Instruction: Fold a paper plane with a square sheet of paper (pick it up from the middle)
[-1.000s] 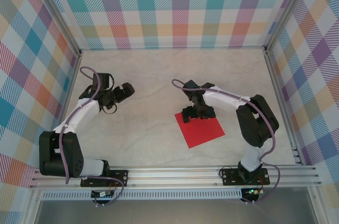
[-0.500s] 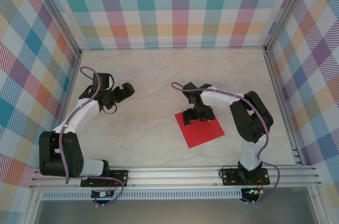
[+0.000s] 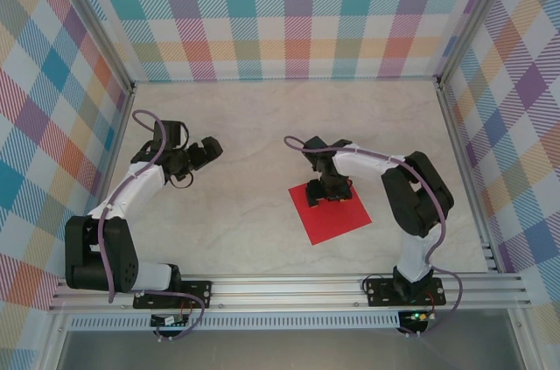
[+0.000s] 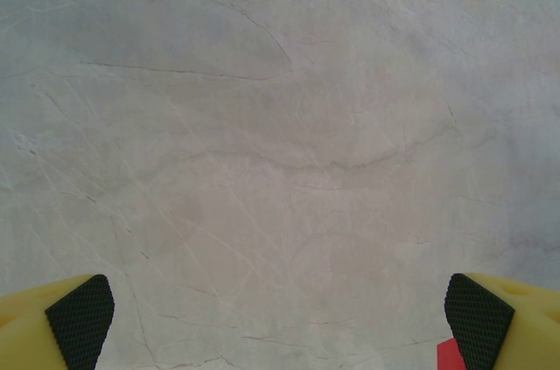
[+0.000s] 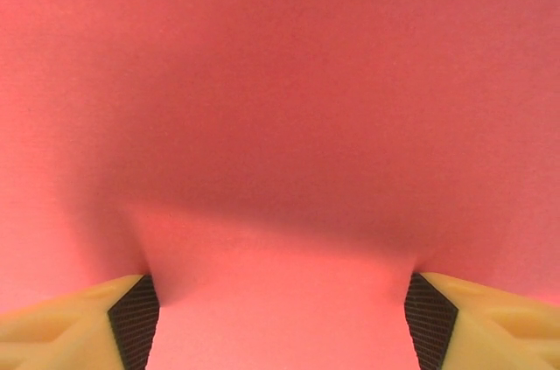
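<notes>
fingers (image 5: pixel 133 322) of the right gripper (image 3: pixel 325 198) stand apart, both pads pressed down on the square sheet of paper (image 3: pixel 341 223), and the red paper lies flat between them. the sheet lies on the table (image 3: pixel 254 116), right of centre, turned so 1 corner points toward the near edge. the left gripper (image 3: pixel 207 150) hovers wide open over bare table, well apart from the sheet.

Pale marbled table (image 3: pixel 262 125), plaid walls (image 3: pixel 297 11), apparently aluminium rail (image 3: pixel 289 287) in front.
</notes>
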